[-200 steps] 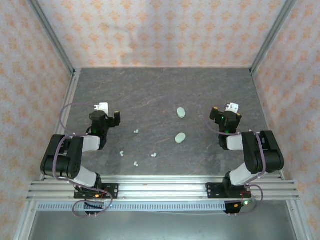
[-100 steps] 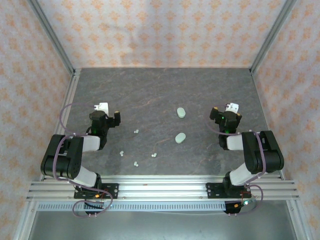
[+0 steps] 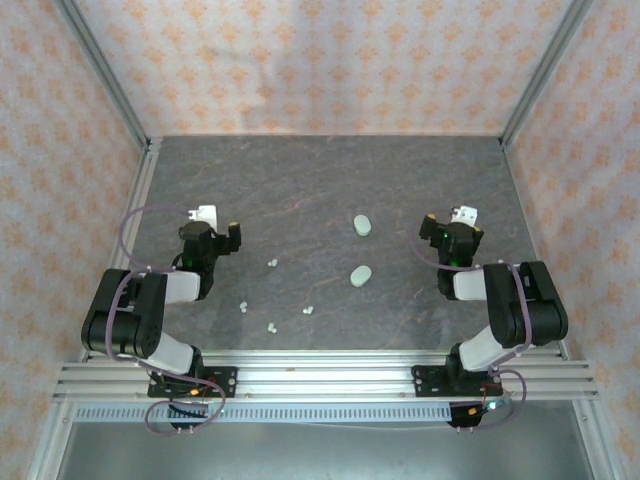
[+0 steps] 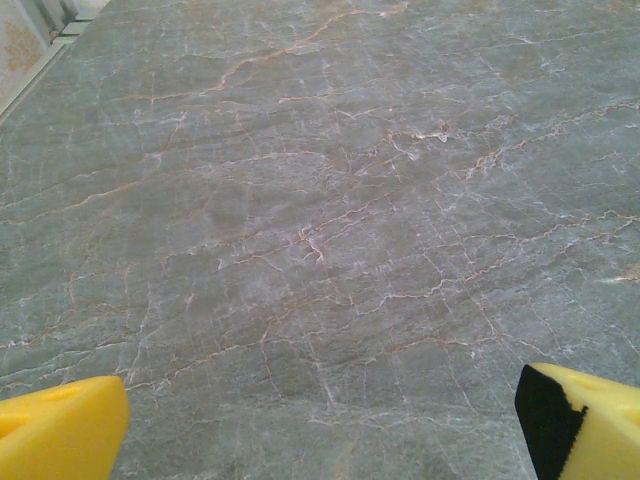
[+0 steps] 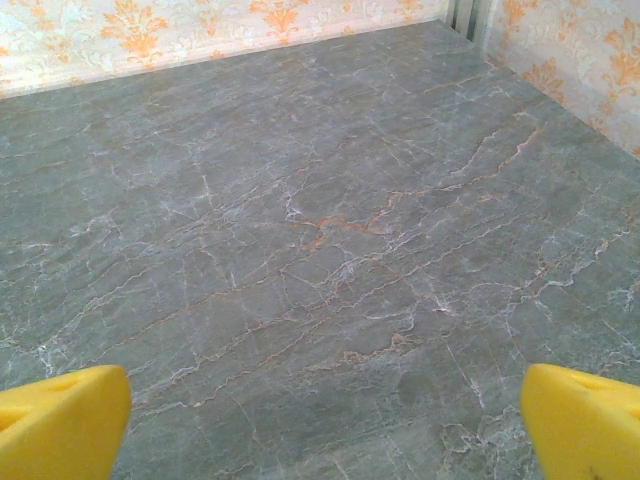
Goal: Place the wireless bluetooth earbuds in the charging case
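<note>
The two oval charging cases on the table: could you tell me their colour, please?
Both charging cases are pale green, clearest in the top external view.

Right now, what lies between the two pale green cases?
Nothing; seen from the top view, bare table separates the far case from the near case.

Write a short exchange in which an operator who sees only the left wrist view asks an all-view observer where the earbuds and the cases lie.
Operator: Ahead of the open left gripper I see marble table. What should I fetch, and where is it?
Observer: Four earbuds lie loose on the table, to that gripper's right and nearer the arm bases.
Operator: And where do they go?
Observer: Two pale green cases lie mid-table between the arms, apart from each other, one beyond the other.
</note>
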Available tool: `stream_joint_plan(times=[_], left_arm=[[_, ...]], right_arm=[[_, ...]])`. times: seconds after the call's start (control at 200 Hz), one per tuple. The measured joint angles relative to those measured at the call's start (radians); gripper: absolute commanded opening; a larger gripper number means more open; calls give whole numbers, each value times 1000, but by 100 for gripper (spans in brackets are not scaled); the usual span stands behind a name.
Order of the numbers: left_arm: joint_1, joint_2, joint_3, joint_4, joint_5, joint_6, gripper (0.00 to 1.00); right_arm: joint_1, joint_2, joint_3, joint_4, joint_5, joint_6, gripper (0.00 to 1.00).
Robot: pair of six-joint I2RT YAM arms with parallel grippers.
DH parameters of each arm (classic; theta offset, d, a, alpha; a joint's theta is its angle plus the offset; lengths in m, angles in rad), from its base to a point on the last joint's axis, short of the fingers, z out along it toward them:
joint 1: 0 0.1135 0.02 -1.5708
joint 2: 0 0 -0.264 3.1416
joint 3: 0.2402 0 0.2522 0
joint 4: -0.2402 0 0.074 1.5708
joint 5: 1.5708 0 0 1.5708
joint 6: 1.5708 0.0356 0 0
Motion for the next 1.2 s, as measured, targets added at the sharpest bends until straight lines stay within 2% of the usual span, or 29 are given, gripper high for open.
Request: stream_joint_plan(times=[0.555,0.716,0.816,0.901,1.001,1.081,1.156,1.201], left_arm=[[0,0,11,-21,1,0,100],[0,-18,194,-278,24,0,100],[0,-57,315,-422,35,-5,100],[0,-101,398,-553,54,-28,100],[0,-126,467,-683,97,-70,85],[-14,-129,489,-761,130,-103,82],[-80,-129,489,-833,131,-127,83],[-163,-127,489,-871,121,-133,83]], right_arm=[[0,0,0,0,0,0,99],[0,-16,-8,0,-14,-3,99],[0,-89,-15,-40,-34,-7,100],[0,-194,8,-176,-37,16,99],[0,-291,131,-442,-28,98,97],[0,-320,267,-656,-26,185,93],[0,-333,364,-829,-44,257,91],[0,-338,399,-922,-68,299,90]])
